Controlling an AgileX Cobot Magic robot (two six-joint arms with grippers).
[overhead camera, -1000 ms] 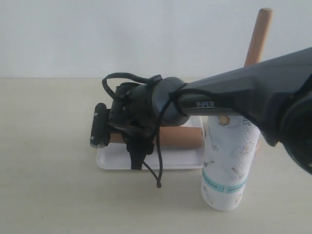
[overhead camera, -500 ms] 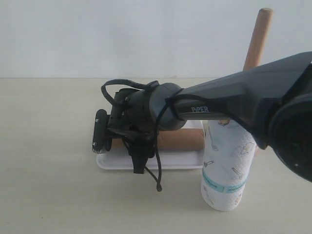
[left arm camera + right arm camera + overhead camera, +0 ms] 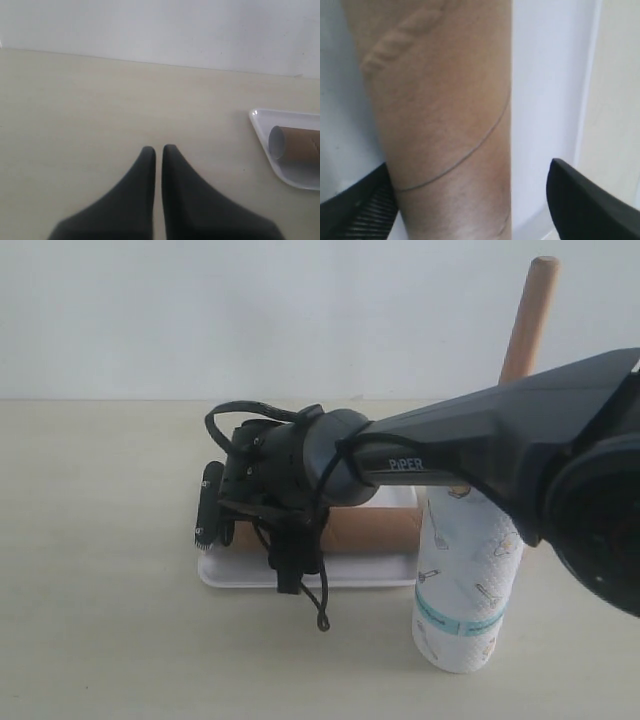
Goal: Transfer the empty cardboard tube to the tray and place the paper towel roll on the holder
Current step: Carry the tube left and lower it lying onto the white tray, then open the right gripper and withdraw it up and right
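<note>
My right gripper (image 3: 470,167) stands open astride the empty cardboard tube (image 3: 365,525), one finger close against it, the other clear. The tube lies in the tray (image 3: 225,570), mid-desk (image 3: 100,540). My left gripper (image 3: 158,150), all but closed on nothing, hangs over the desk. The paper towel roll (image 3: 465,580) stands upright just beside the tray toward the desk's right edge. The holder (image 3: 528,315) is behind the roll, toward the far edge and the white wall (image 3: 200,310).

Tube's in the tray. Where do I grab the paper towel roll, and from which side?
Likely mid-body on the paper towel roll, from its camera-facing side in the exterior view: it stands upright, the tray beside it, the holder behind. A side grip keeps it upright.
</note>
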